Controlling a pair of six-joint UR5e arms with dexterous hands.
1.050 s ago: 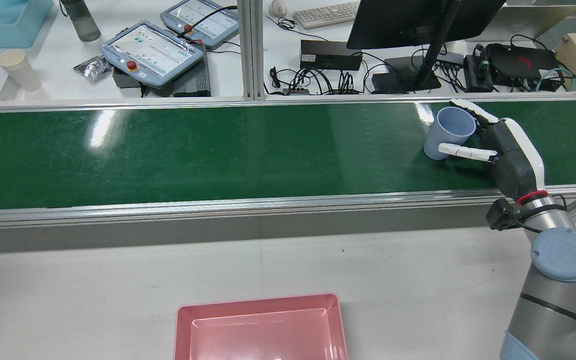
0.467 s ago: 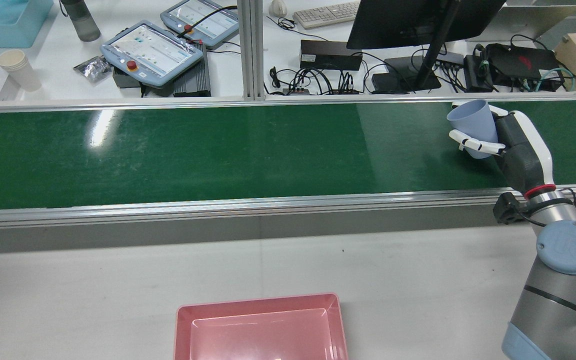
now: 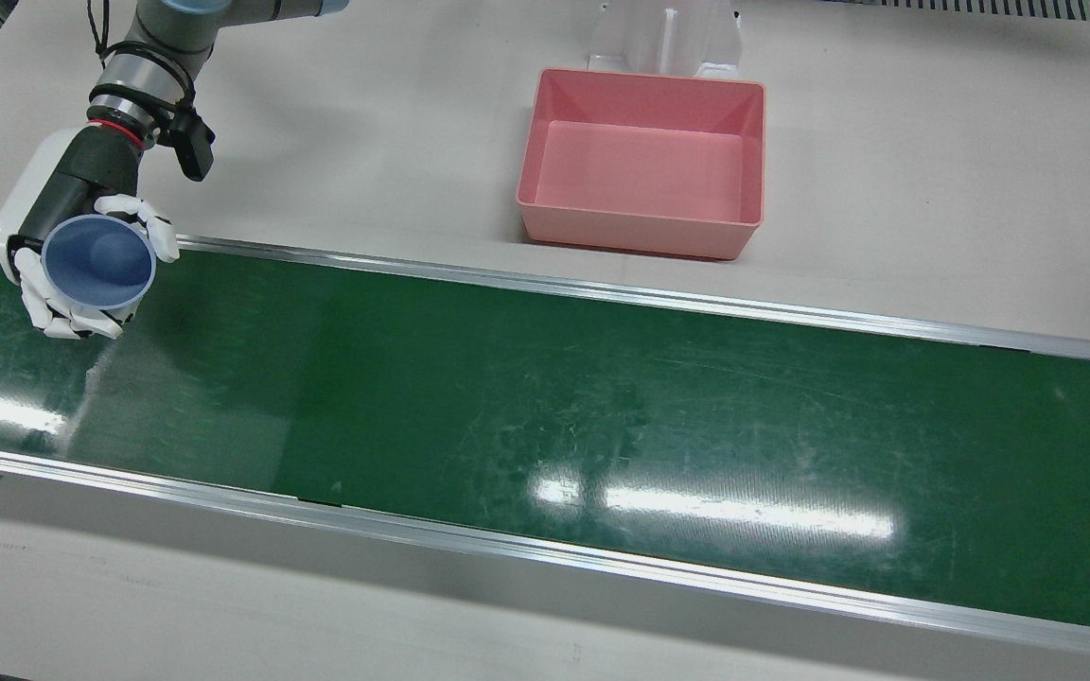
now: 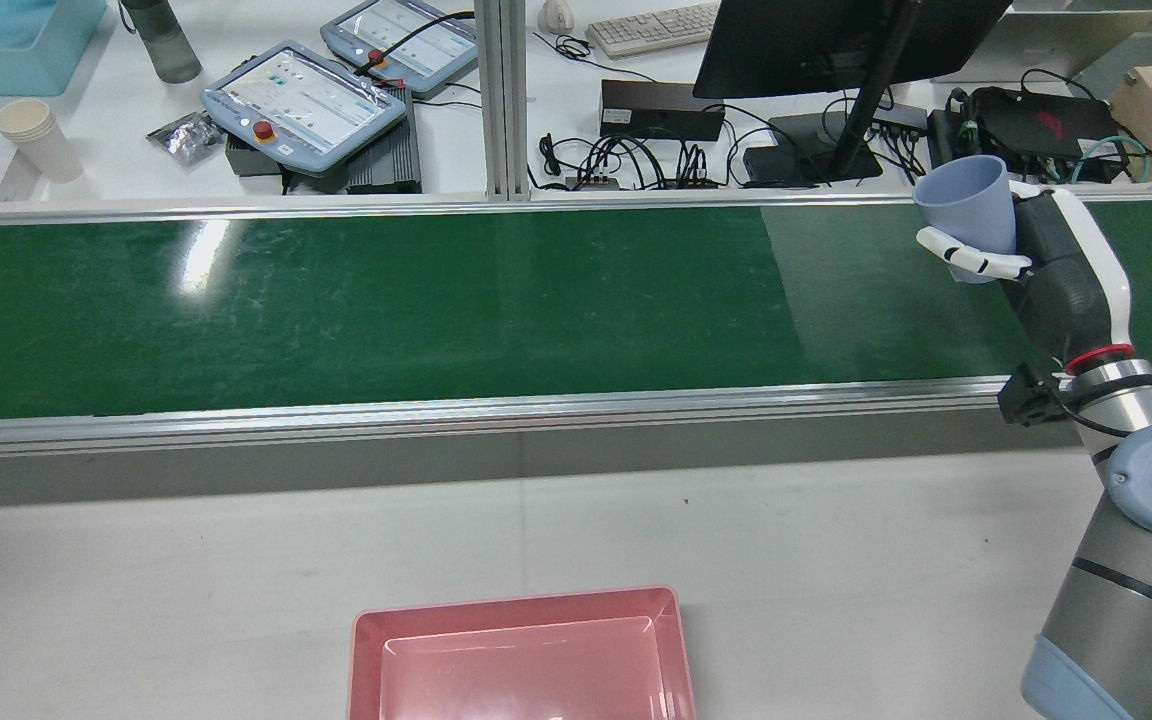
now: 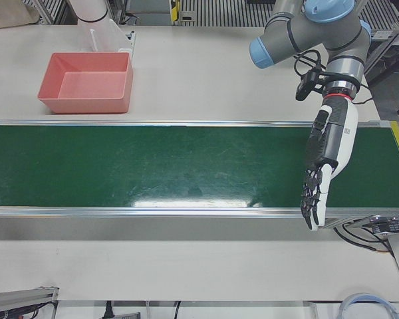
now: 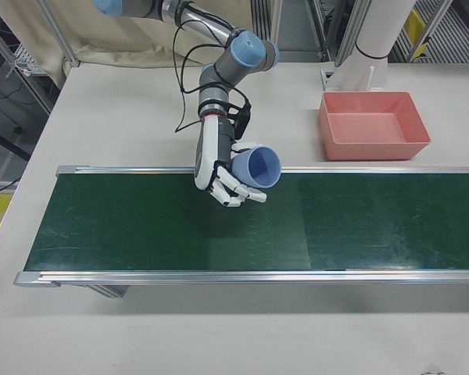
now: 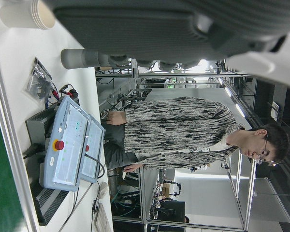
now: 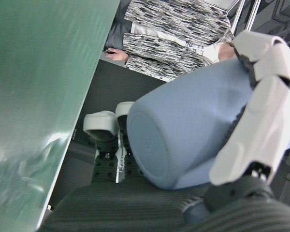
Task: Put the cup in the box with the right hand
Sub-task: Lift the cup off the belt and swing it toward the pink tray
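At far left of the front view, right hand (image 3: 72,255) fingers (image 3: 155,230) are wrapping the blue cup (image 3: 98,262). Left hand (image 5: 326,156) is hanging with fingers spread. Firm grip, cup not yet in the pink box (image 3: 641,163).

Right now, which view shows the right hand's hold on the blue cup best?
Right-front view: the blue cup and the right hand wrapping its wall both show, over the far edge of the green belt. Front view looks into the mouth; rear view shows its side. Right hand view shows the base, side and gripping fingers, close up. The left-front view misses it.
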